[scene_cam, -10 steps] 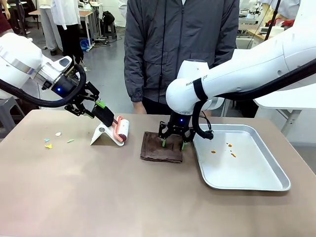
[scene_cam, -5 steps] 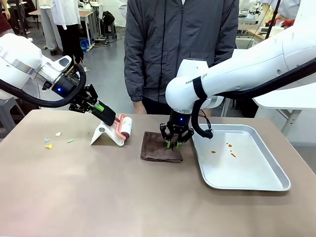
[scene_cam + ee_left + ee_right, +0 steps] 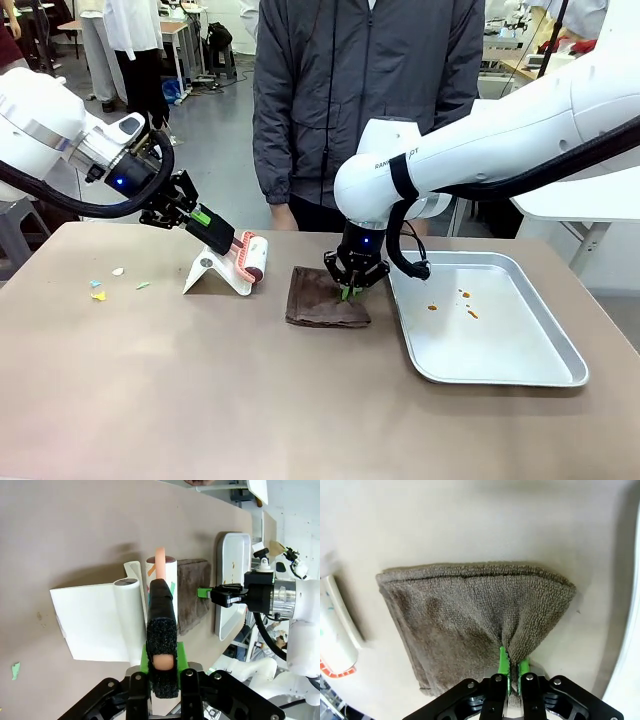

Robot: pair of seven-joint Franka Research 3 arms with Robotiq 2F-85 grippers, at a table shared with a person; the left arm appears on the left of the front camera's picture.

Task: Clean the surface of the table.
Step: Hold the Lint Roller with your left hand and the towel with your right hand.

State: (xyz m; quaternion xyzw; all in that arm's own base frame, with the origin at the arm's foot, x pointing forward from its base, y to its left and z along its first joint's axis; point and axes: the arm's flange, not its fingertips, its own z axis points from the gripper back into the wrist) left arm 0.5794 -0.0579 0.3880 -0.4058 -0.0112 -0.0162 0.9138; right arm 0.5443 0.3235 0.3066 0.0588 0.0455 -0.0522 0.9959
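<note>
On the brown table, a lint roller with a salmon-pink frame rests on its white stand. My left gripper is shut on the roller's black foam handle, coming in from the left. In the left wrist view the roller lies along the stand beyond that gripper. A folded brown cloth lies at mid-table. My right gripper points straight down, shut on a pinched fold near the cloth's right edge. In the right wrist view the cloth puckers toward that gripper.
A shiny metal tray with small orange stains sits right of the cloth. Small paper scraps lie on the table at the far left. A person in a dark jacket stands at the far edge.
My left gripper has closed on the roller's handle. The right gripper's fingers, spread on the cloth a second ago, have closed and pinched a fold of it.
</note>
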